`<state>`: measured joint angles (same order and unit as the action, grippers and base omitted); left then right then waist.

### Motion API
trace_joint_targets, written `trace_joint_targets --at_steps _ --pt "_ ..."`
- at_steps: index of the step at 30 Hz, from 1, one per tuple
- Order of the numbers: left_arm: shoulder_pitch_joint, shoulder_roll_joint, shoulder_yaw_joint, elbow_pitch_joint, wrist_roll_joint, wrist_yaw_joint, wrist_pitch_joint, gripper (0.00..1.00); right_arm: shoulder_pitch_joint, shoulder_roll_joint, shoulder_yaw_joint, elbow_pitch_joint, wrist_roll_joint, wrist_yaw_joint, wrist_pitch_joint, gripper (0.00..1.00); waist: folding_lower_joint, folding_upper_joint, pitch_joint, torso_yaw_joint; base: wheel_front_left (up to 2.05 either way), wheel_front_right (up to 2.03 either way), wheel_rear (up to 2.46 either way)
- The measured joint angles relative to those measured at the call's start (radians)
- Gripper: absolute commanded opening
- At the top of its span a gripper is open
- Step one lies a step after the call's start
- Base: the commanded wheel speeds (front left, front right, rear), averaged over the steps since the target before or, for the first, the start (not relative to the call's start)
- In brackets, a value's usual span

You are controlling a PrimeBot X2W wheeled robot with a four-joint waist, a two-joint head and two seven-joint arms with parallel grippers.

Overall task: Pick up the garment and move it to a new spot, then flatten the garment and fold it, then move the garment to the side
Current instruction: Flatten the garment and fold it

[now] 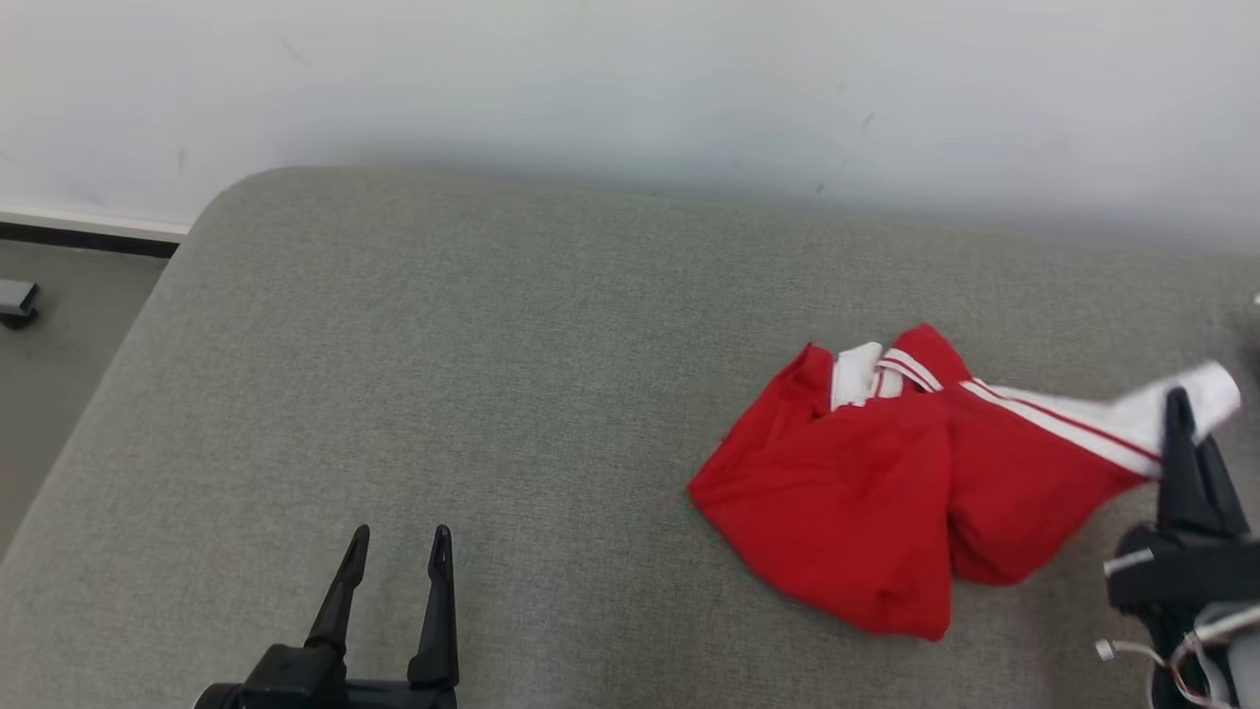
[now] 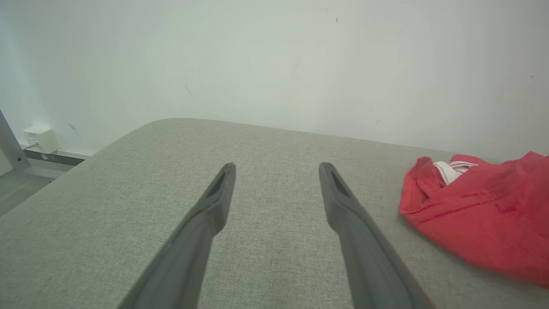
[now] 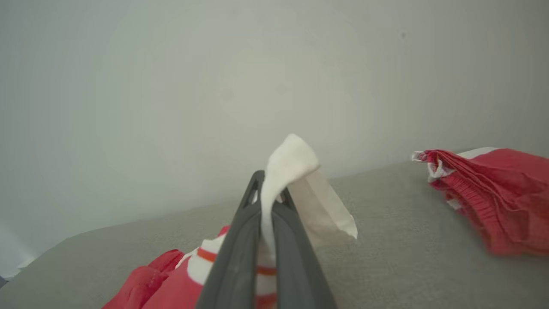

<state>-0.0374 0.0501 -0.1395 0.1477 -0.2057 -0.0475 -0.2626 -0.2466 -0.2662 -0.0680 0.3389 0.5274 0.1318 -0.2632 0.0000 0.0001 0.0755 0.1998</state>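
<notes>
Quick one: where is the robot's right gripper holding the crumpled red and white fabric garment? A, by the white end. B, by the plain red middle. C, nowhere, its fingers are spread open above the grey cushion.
A: in the right wrist view the right gripper has its dark fingers closed together on the white end of the crumpled red and white fabric garment.

My left tool [image 1: 402, 537] & right tool [image 1: 1178, 404]: dark plastic by the look, matt, smooth; garment [image 1: 856, 502]: thin red cloth, soft, creased, w/ white cloth trim; table [image 1: 443, 345]: grey woven fabric, matt, rough-ish; wall [image 1: 630, 79]: smooth matt paint, few scuffs.
</notes>
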Motion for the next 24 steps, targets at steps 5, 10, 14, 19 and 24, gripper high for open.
trace_joint_targets --at_steps 5,10,14,19,24 --pt "0.001 0.0 0.001 0.0 0.0 -0.005 0.0 1.0 0.099 0.052 -0.13 -0.012 -0.03 0.0 0.0 0.0 0.0 -0.0001 0.001 -0.02 0.0 0.0 0.0" --pt "0.001 0.0 0.003 0.004 0.004 -0.007 0.0 1.0 0.113 0.078 -0.137 0.049 -0.082 0.0 0.0 1.0 0.0 0.0 -0.001 -0.041 0.0 0.0 0.0" --pt "0.002 0.0 0.015 0.004 0.017 -0.01 0.0 1.0 0.088 0.088 -0.147 -0.005 -0.115 0.0 -0.001 1.0 0.0 -0.0001 -0.006 -0.064 0.0 0.0 0.0" --pt "0.004 0.0 0.032 0.006 0.03 -0.018 0.0 1.0 0.086 0.09 -0.136 -0.105 -0.169 0.0 -0.001 1.0 0.0 -0.0001 -0.016 -0.094 0.0 0.0 0.0" --pt "0.017 0.0 0.056 0.007 0.04 -0.025 0.0 1.0 0.134 0.088 -0.064 -0.197 -0.187 0.0 -0.001 1.0 0.0 -0.0001 -0.032 -0.119 0.0 0.0 0.0"
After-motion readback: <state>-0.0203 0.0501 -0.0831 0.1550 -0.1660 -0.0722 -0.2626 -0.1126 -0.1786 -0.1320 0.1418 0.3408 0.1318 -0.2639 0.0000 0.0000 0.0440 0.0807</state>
